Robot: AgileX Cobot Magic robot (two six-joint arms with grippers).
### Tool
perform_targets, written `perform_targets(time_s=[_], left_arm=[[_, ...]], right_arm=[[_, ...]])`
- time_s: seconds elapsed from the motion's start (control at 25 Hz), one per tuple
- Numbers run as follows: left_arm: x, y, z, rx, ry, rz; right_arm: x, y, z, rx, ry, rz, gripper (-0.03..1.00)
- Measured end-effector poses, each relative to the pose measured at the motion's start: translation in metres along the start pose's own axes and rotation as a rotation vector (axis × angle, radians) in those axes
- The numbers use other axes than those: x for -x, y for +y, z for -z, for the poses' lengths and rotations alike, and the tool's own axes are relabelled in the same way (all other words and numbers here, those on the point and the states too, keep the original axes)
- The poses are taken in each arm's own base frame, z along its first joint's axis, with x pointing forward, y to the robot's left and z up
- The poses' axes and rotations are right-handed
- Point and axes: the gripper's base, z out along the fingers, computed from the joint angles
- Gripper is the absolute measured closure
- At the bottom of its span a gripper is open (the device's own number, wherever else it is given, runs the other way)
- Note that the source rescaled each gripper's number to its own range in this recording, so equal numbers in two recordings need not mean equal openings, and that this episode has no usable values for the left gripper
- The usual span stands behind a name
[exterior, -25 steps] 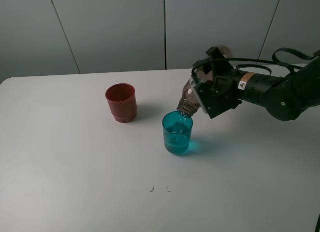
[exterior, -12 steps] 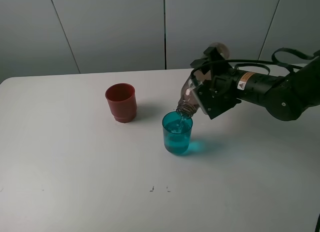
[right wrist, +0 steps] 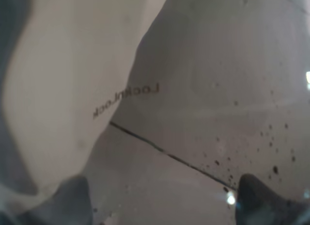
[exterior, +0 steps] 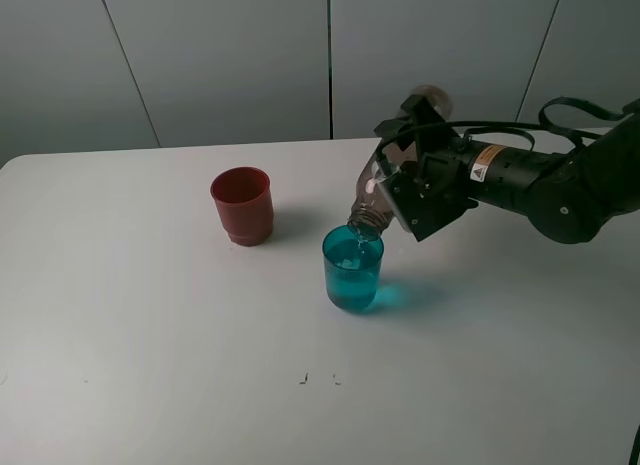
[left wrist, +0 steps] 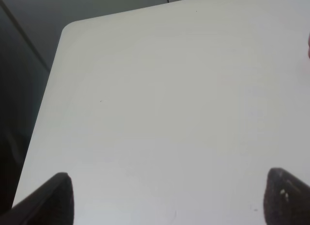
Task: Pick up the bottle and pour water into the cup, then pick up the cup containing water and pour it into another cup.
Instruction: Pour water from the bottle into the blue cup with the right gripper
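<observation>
My right gripper (exterior: 413, 182) is shut on the smoky translucent bottle (exterior: 377, 188), which is tipped steeply, base up and neck down. Its open mouth hangs just over the rim of the teal cup (exterior: 352, 273), which holds water. The red cup (exterior: 241, 206) stands upright to the left of the teal one and a little farther back, untouched. In the right wrist view the bottle's wall (right wrist: 203, 80) fills the picture between the fingers of the right gripper (right wrist: 164, 205). My left gripper (left wrist: 169, 203) is open over bare white table, nothing between its fingertips (left wrist: 58, 198).
The white table (exterior: 150, 335) has its far edge against a grey panelled wall. Two small dark marks (exterior: 320, 379) lie near the front. In the left wrist view the table's rounded corner (left wrist: 70, 29) borders a dark drop.
The bottle has tipped steeper, its base rising while the mouth stays over the teal cup. Both cups stay put.
</observation>
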Motion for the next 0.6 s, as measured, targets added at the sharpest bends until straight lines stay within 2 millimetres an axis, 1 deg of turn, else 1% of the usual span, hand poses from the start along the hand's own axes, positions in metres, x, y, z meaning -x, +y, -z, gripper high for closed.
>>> perform_targets(time_s=[0.32,0.52,0.6], left_arm=[[0.0,0.0,0.0,0.0,0.0,0.0],[0.0,0.0,0.0,0.0,0.0,0.0],[0.0,0.0,0.0,0.0,0.0,0.0]], right_arm=[[-0.0003,-0.0005,-0.0003,-0.002,0.001,-0.02,0.94],[-0.001,-0.0023,0.0005,-0.006,0.003,-0.059,0.94],[-0.0019,-0.0048,0.0016,-0.014,0.006,-0.1,0.94]])
